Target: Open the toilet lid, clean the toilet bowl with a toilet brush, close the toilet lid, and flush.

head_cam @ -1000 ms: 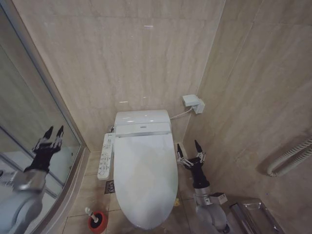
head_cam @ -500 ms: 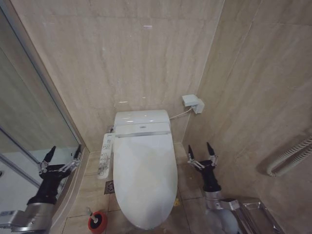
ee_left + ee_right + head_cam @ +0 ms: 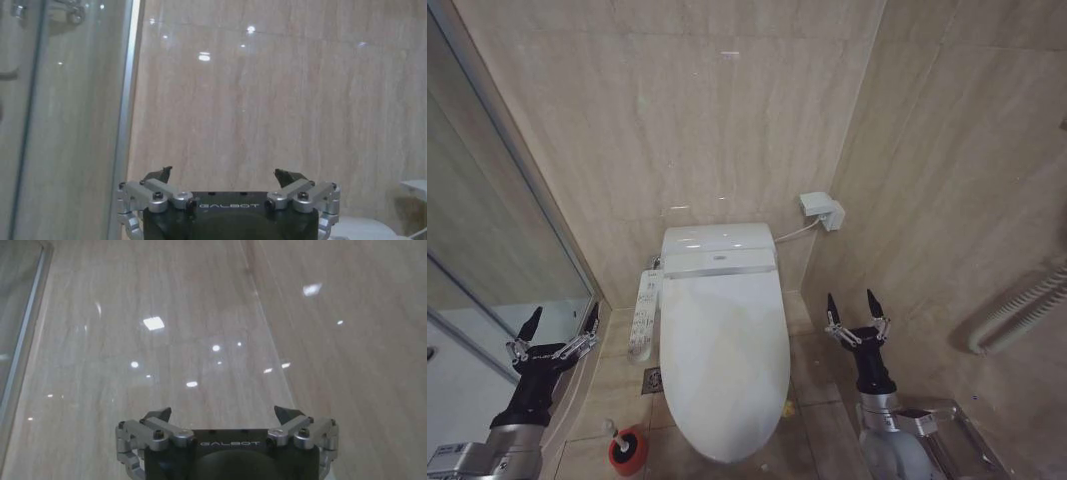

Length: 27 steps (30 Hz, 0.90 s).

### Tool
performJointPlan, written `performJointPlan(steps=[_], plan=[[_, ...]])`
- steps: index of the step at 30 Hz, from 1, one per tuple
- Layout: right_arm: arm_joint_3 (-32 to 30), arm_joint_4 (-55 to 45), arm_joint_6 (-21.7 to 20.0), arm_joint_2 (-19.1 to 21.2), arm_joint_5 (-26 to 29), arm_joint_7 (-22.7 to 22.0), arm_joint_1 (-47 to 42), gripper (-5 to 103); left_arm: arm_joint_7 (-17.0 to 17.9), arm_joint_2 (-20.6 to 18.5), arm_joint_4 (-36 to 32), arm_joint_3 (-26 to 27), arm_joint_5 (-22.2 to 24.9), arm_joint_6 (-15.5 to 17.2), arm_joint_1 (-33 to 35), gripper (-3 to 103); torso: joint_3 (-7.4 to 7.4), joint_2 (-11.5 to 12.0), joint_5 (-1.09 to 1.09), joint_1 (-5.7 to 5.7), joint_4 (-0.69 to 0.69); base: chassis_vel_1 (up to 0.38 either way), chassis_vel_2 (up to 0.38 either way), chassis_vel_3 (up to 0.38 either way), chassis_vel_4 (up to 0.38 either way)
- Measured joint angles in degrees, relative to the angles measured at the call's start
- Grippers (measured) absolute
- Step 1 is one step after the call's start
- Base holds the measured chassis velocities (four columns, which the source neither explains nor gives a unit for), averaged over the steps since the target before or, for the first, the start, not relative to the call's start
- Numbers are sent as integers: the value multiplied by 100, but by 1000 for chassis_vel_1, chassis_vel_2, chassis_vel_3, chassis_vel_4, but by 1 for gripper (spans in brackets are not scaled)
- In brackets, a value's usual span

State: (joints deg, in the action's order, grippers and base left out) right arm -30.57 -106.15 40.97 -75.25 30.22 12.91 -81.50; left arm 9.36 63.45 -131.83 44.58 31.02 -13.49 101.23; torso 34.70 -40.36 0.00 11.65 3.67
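Toilet lid (image 3: 724, 355) lies shut over the toilet bowl (image 3: 689, 448), straight ahead of you against the back wall, with the button panel (image 3: 642, 316) along its left side. Your left gripper (image 3: 557, 333) hangs to the left of the panel beside the glass shower screen (image 3: 487, 270), fingers spread wide and holding nothing. Your right gripper (image 3: 858, 317) stands just to the right of the bowl, near the side wall, also wide and empty. Neither one touches the toilet.

Expect the lid to be a light, stiff plastic shell, glossy and likely slippery, swinging on a hinge at the tank end. Judge the front rim nearest you as the place to hook a finger under; a pinch on the smooth top would probably slide off.

The toilet brush (image 3: 613, 436) sits in its red holder (image 3: 628, 452) on the floor left of the bowl's front. Its handle looks thin and light, so grip it gently near the top.

The bristle head is hidden in the holder, the bowl's interior is covered by the lid, and you cannot make out any flush control on the panel.
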Motion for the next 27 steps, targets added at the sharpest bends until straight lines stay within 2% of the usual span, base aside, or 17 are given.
performJointPlan(steps=[11,12,15,19,20,21,24,26,27], plan=[[-1,93,28,25,12,-152,25,100,8,279,-8,-79,-108,15,25,100,0,0,-2,-1,-1,226,-221,-202,210],[-5,99,27,34,24,-160,23,100,8,300,-15,-80,-118,16,33,100,-1,0,5,-2,1,294,-288,-262,266],[-22,99,28,62,64,-165,11,100,3,336,-33,-84,-134,17,56,100,0,0,-3,-2,1,280,-303,-282,285],[-27,98,53,91,82,-175,-49,100,-6,386,-62,-85,-179,9,82,100,-2,-1,5,-5,0,331,-324,-316,341],[-27,98,76,102,83,-177,-63,100,-10,399,-72,-87,-192,5,86,100,-1,-1,-4,-3,2,351,-365,-347,384],[-24,98,100,112,84,-179,-76,100,-14,418,-85,-86,-208,1,100,100,-1,0,-3,-2,-2,367,-365,-347,356],[-21,80,130,128,99,-183,-111,100,-23,450,-153,-79,-226,-14,147,100,-3,-2,7,-7,0,347,-306,-325,349],[-23,24,141,141,116,-191,-142,100,-24,471,-191,-63,-232,-25,186,100,-4,-4,-3,-9,1,253,-296,-268,289],[-23,-3,142,149,120,-194,-163,100,-24,482,-206,-55,-237,-33,202,100,-3,-3,-1,-9,-1,187,-198,-246,172]])
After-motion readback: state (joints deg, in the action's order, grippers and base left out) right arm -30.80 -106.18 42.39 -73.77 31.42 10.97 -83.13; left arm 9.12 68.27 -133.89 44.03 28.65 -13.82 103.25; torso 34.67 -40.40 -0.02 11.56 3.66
